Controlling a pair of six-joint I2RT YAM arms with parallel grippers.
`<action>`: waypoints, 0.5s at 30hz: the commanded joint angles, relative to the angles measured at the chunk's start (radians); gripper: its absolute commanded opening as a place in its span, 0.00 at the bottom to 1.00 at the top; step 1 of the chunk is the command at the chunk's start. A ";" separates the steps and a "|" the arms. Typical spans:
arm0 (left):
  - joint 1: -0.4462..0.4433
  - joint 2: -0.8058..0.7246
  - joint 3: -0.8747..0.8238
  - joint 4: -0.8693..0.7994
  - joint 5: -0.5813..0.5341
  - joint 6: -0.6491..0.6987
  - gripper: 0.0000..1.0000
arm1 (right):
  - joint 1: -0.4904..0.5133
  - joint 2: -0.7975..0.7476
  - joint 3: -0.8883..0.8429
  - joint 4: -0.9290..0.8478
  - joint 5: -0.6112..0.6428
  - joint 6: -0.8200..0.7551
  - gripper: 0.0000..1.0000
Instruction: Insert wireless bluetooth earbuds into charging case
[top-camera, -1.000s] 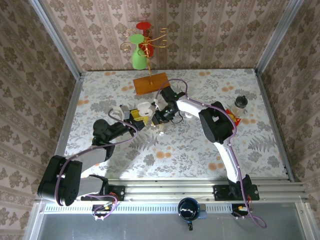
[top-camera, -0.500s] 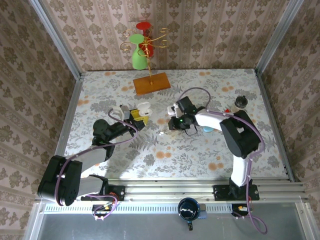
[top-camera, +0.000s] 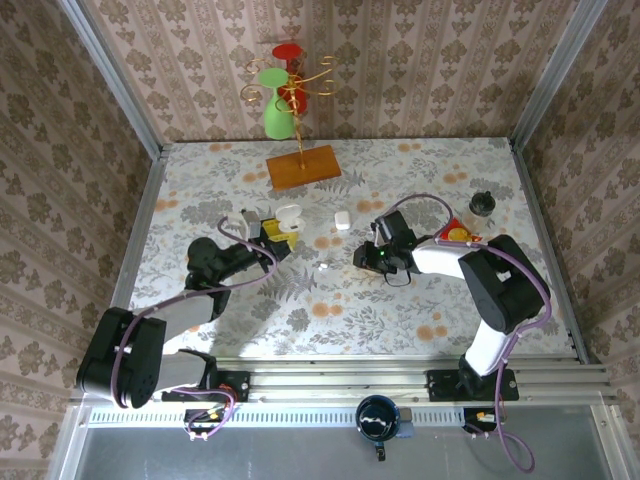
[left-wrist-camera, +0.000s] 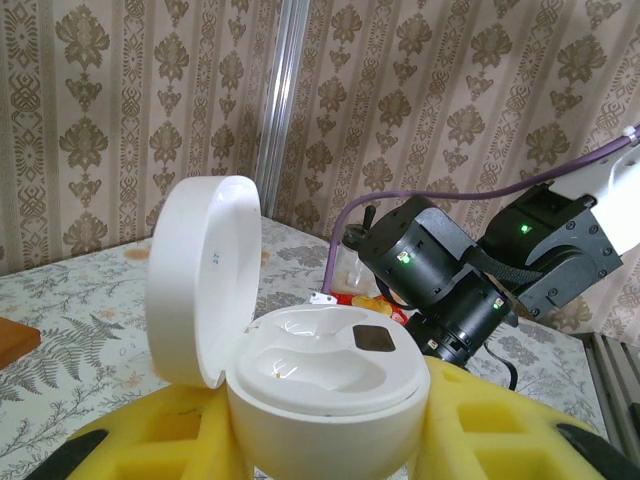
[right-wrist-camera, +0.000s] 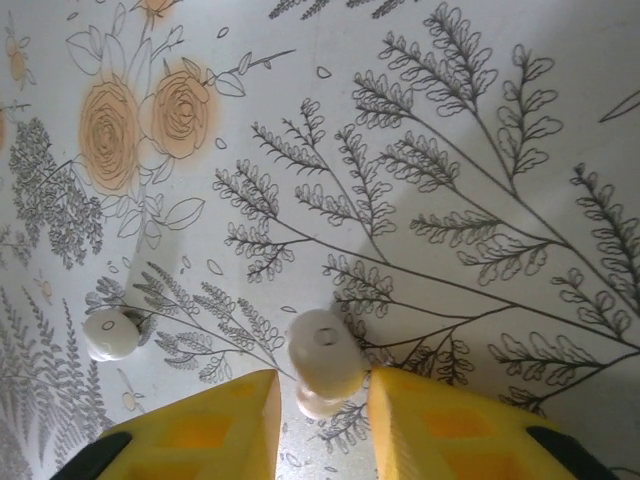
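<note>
My left gripper (left-wrist-camera: 322, 440) is shut on the white charging case (left-wrist-camera: 320, 385). The case's lid (left-wrist-camera: 205, 290) stands open and both wells look empty. From above, that case (top-camera: 288, 218) sits left of centre in the left gripper (top-camera: 281, 236). My right gripper (right-wrist-camera: 322, 388) is low over the table, open, with a white earbud (right-wrist-camera: 322, 350) lying between its yellow fingers. That bud is close to the right finger, with a gap on the left. A second white earbud (right-wrist-camera: 110, 333) lies to the left. In the top view the right gripper (top-camera: 362, 258) is right of a bud (top-camera: 323, 266).
A wooden base with a wire stand holding green and red cups (top-camera: 302, 166) is at the back. A small white block (top-camera: 343, 219) lies mid-table. A black jar (top-camera: 482, 203) and a red-yellow packet (top-camera: 456, 232) sit at the right. The right arm (left-wrist-camera: 450, 280) looms behind the case.
The right arm has drawn back from the case and moved right, low over the table. Its jaws have opened around an earbud. The left arm and case have stayed put.
</note>
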 joint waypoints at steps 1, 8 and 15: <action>-0.009 -0.003 0.030 0.005 0.012 0.022 0.25 | -0.006 -0.049 -0.008 -0.054 0.065 -0.011 0.40; -0.013 0.006 0.032 0.002 0.016 0.031 0.25 | -0.053 -0.066 -0.004 -0.049 -0.019 -0.078 0.48; -0.017 0.025 0.035 0.021 0.033 0.023 0.25 | -0.070 0.029 0.080 -0.059 -0.145 -0.191 0.48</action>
